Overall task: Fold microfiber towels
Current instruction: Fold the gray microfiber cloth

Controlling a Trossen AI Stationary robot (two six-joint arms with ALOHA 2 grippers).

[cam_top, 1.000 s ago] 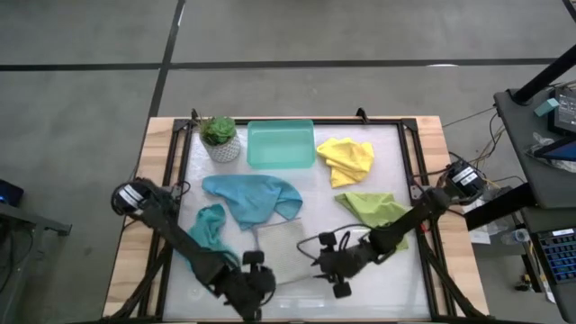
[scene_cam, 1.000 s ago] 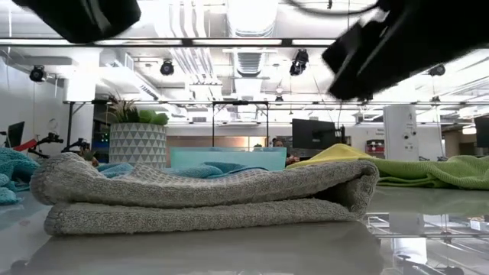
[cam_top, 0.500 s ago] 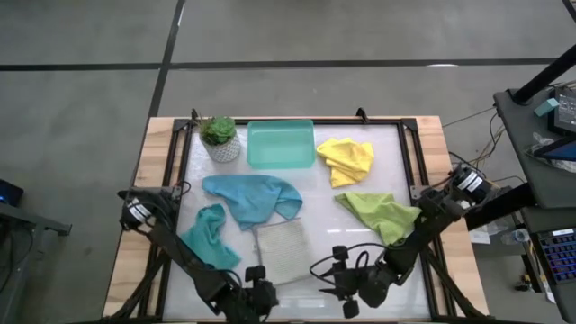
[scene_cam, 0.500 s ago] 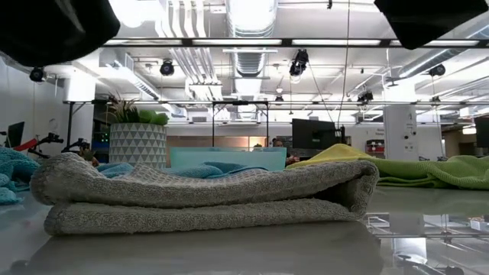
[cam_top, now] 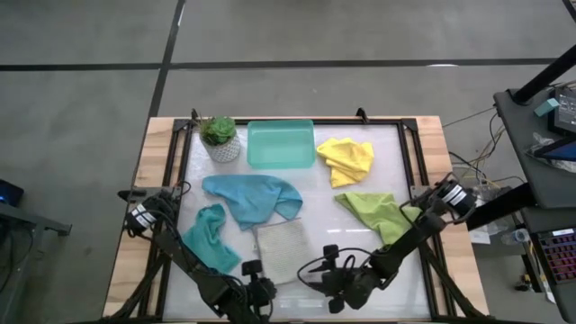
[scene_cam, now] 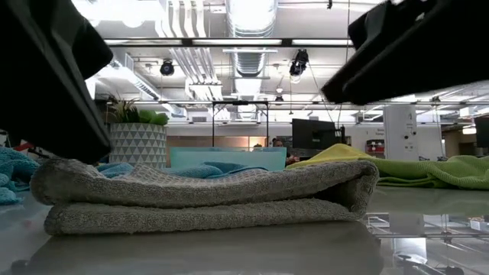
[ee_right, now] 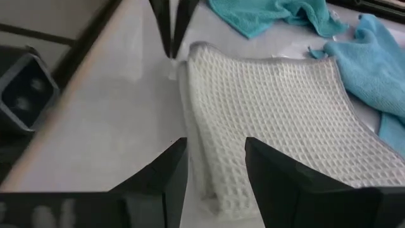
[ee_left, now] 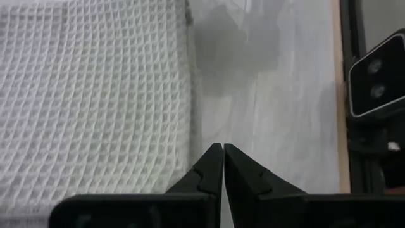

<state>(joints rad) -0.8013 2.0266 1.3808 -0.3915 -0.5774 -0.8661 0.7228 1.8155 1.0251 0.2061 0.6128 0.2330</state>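
Observation:
A light grey towel (cam_top: 283,250) lies folded flat on the table near its front edge, its fold to the right in the low view (scene_cam: 359,187). My left gripper (ee_left: 223,149) is shut and sits low beside the towel's near left corner (ee_right: 190,49); I cannot tell whether it touches the cloth. My right gripper (ee_right: 215,158) is part open at the towel's near right side (cam_top: 326,277), the towel's edge in view between its fingers. Two teal-blue towels (cam_top: 252,196) (cam_top: 209,236), a yellow one (cam_top: 346,159) and a lime green one (cam_top: 378,214) lie loose farther back.
A teal tray (cam_top: 281,144) and a potted plant (cam_top: 220,137) stand at the far edge. A black frame rail (cam_top: 416,171) runs round the table. The low camera (ee_left: 378,82) sits at the near edge, close to both grippers.
Both grippers have gone toward the table's near edge and down. My right gripper has then come back left toward the grey towel, turning as it went. In the low view both arms now hang lower. The grey towel has stayed where it was.

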